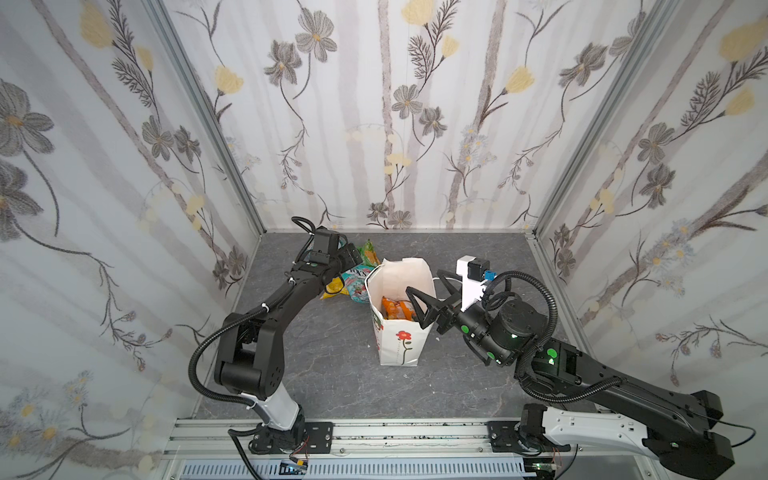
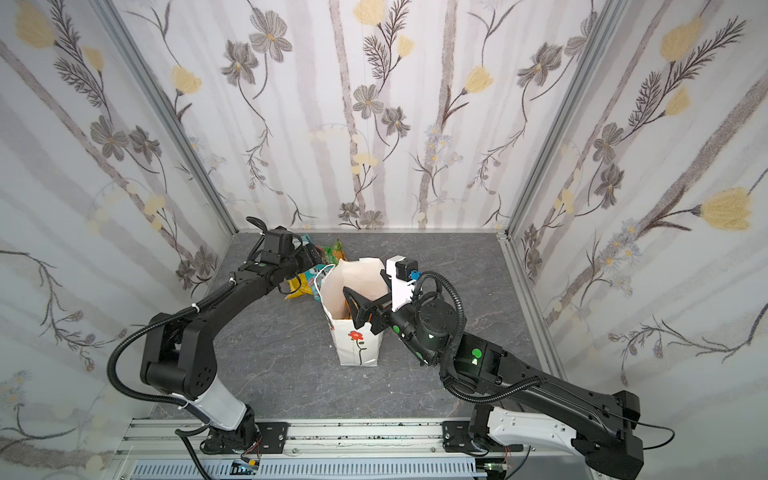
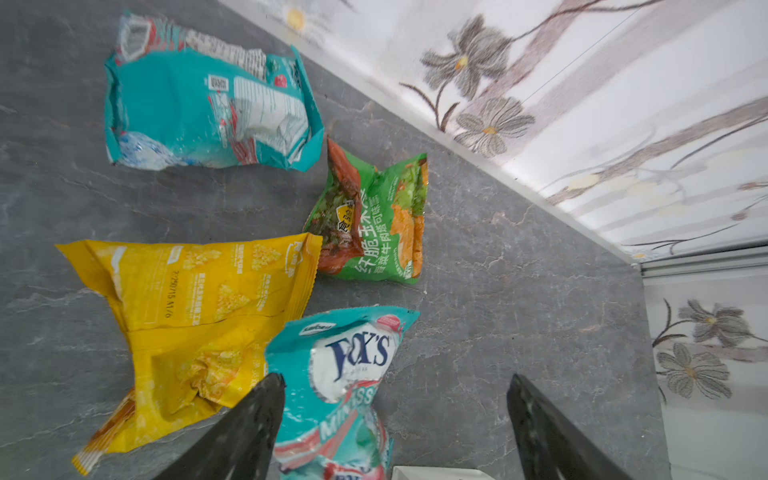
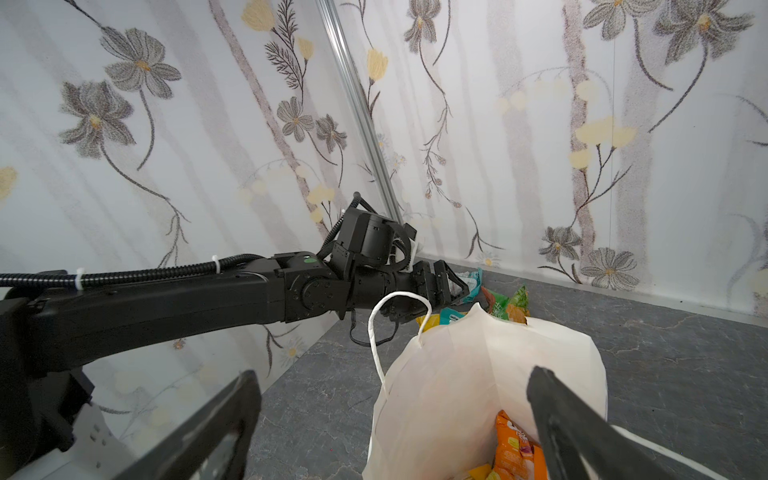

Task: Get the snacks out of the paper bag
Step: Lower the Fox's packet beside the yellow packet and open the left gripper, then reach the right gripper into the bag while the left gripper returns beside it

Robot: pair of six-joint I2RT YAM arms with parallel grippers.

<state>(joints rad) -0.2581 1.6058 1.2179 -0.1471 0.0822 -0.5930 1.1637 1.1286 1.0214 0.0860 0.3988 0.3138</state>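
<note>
Left wrist view: left jaws spread, teal packet (image 3: 349,361) loose on the bench (image 3: 519,270); next the right jaws, spread above the bag (image 4: 457,374), must reach the orange packet (image 4: 513,444).

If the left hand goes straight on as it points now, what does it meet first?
Most likely the teal FOX'S packet, lying right ahead of the open left hand, though depth is unclear.

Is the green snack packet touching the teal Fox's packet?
Apart. The left wrist view shows a strip of bare table between the green packet and the FOX'S packet.
</note>
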